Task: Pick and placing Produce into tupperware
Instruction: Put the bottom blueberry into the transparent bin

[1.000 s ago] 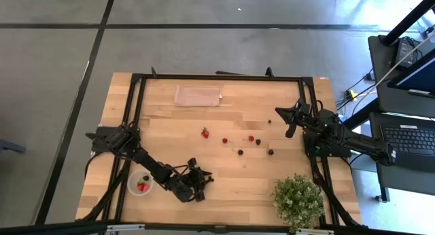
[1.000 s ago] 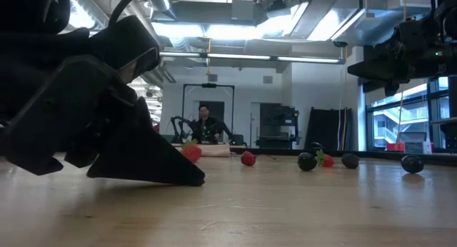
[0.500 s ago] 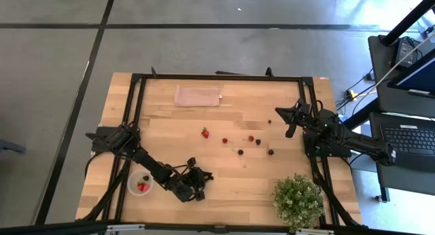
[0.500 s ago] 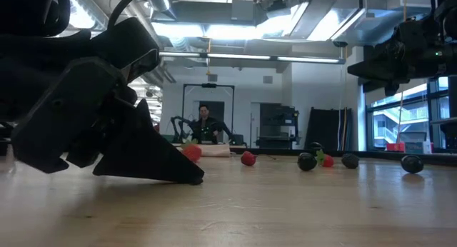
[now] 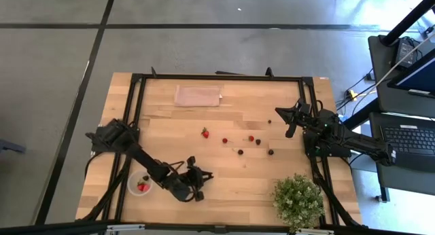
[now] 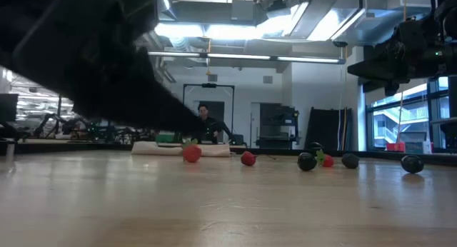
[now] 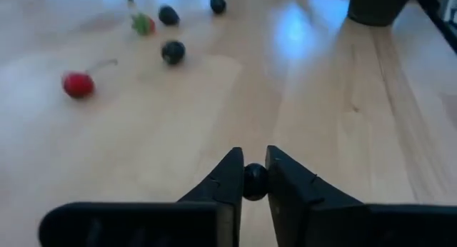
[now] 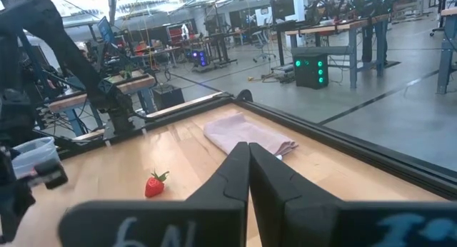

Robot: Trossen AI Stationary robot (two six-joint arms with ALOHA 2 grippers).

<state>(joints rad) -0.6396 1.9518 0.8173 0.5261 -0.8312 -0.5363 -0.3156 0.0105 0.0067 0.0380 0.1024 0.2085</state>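
Note:
My left gripper (image 5: pixel 198 178) is near the table's near edge, just right of the tupperware (image 5: pixel 141 185), a small round clear tub with red strawberries and a dark berry inside. It is shut on a dark berry (image 7: pixel 255 181) and hangs above the wood in the low view (image 6: pixel 107 61). Loose produce lies mid-table: a strawberry (image 5: pixel 204 133), small red fruits (image 5: pixel 225 140) (image 5: pixel 251 138) and dark berries (image 5: pixel 240 152) (image 5: pixel 270 152). My right gripper (image 5: pixel 286 123) waits, shut, raised over the table's right side. My left gripper pinches the small dark berry (image 7: pixel 255 181) between its two fingertips (image 7: pixel 230 177), one finger on each side. The berry is lifted clear of the table, with bare wood showing beyond it.
A bushy potted plant (image 5: pixel 298 200) stands at the near right corner. A flat pinkish cloth (image 5: pixel 198 96) lies by the far edge. A black frame (image 5: pixel 217 77) borders the tabletop. A person shows far off in the room behind (image 6: pixel 206 122).
My left gripper has risen from the tabletop, where its fingertips were resting, and now hangs clear of the wood with the dark berry. It has barely shifted sideways. The loose produce has stayed put.

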